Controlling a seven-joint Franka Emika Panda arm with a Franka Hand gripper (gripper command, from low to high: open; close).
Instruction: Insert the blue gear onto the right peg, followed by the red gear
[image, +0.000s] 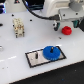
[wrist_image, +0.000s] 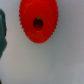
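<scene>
gripper: upper right of the exterior view, hanging right over the red gear; honestly can't tell if it's spread or pinched
red gear: flat on the white surface, right under the gripper; wrist view has it big, centre hole showing
blue gear: lower middle, sitting on the plate's right side
plate: grey, black border, thin peg standing just left of the blue gear
</scene>
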